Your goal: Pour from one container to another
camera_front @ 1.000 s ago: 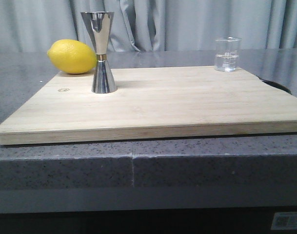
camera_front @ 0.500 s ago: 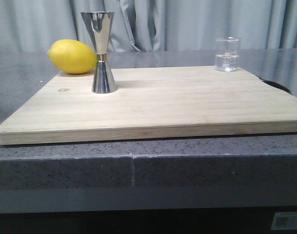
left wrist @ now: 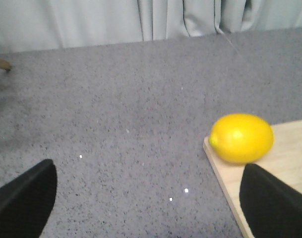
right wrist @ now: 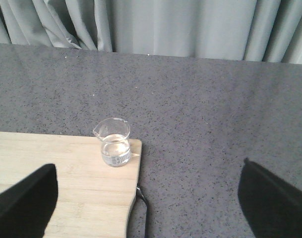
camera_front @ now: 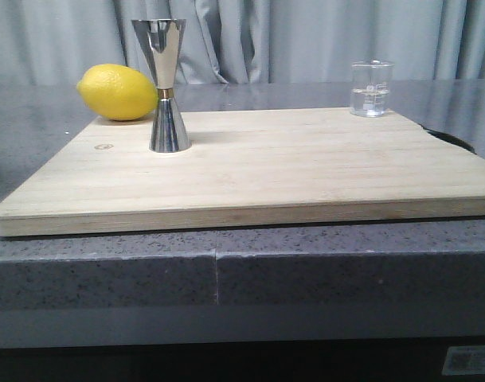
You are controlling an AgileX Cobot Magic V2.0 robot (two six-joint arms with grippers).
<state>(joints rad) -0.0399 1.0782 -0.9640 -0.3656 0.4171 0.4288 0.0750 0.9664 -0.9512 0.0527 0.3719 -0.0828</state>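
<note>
The table [camera_front: 322,263] is dark speckled stone with a squared front edge and a thin seam running down its face. On it lies a pale bamboo board [camera_front: 306,171], flat and wide, its near edge set just back from the table's lip. Most of the board is bare wood, straight-grained and smooth.

Toward the board's far left stands the jigger [camera_front: 166,86], upright, a polished steel hourglass with a thin gold band at its waist; open board lies on its right side and in front of it. Just behind it to the left, a lemon [camera_front: 117,92] rests at the board's far left corner, glossy yellow and oval with a small nub at one end.

At the board's far right corner stands the beaker [camera_front: 371,88], a small clear glass cylinder with a pouring lip and faint printed marks, holding a little clear liquid. It sits close to the board's edges, well apart from the jigger. Something thin and dark pokes out at the board's right edge nearby.

The left hand [left wrist: 151,203] hangs above bare table left of the board, near the lemon, fingers spread wide and holding nothing. The right hand [right wrist: 151,203] hangs above the beaker's corner, likewise spread and empty.

Grey pleated curtains [camera_front: 306,40] close off the far side.
</note>
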